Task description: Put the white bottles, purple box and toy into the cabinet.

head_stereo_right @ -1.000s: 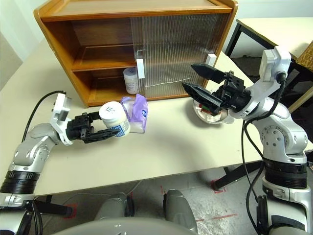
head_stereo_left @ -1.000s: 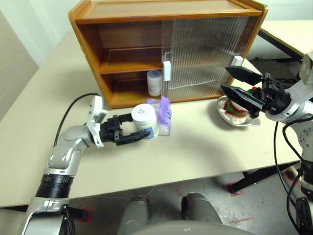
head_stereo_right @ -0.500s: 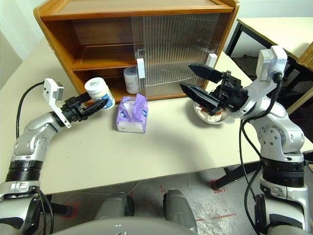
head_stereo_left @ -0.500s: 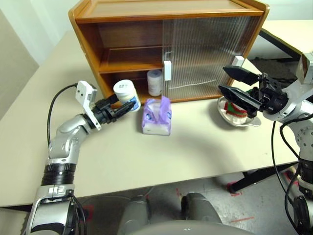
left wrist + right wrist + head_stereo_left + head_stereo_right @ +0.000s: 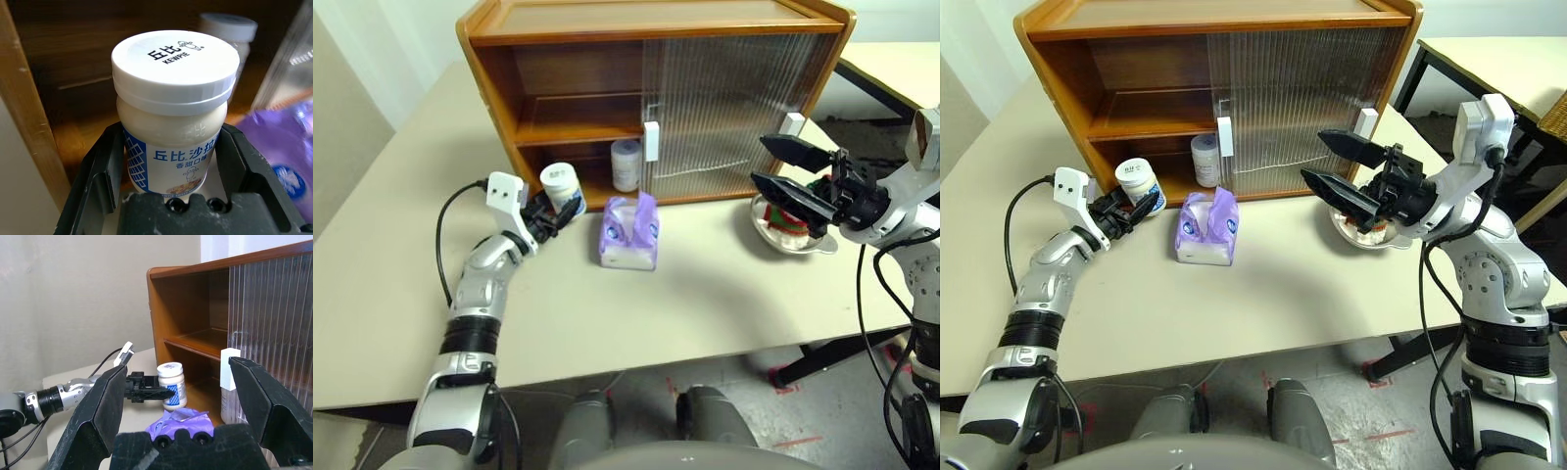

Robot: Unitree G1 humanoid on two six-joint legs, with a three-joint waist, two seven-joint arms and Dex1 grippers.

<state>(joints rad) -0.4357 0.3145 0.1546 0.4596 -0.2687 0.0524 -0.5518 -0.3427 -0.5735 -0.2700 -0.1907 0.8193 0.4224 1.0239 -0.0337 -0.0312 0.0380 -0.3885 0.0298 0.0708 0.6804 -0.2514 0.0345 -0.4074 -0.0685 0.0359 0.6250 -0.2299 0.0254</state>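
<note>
Holding a white bottle by its sides, the left gripper has its two black fingers pressed against the label, just under the round lid. That bottle sits upright in the grip at the open left half of the cabinet, right in front of the lower compartment; whether it rests on the cabinet floor or hangs just above it cannot be told. A second white bottle stands upright deeper in that lower compartment, next to the white handle of the ribbed sliding door, which covers the right half.

The purple box lies on the tabletop just in front of the cabinet, beside the held bottle and apart from it, white showing along its lower part.

Over on the right side, the right gripper hangs above the tabletop with its jaws spread wide and nothing between them. Just behind and below it sits a shallow metal dish near the cabinet's right corner, with the toy in it, its red and green partly hidden by the gripper's lower finger.
</note>
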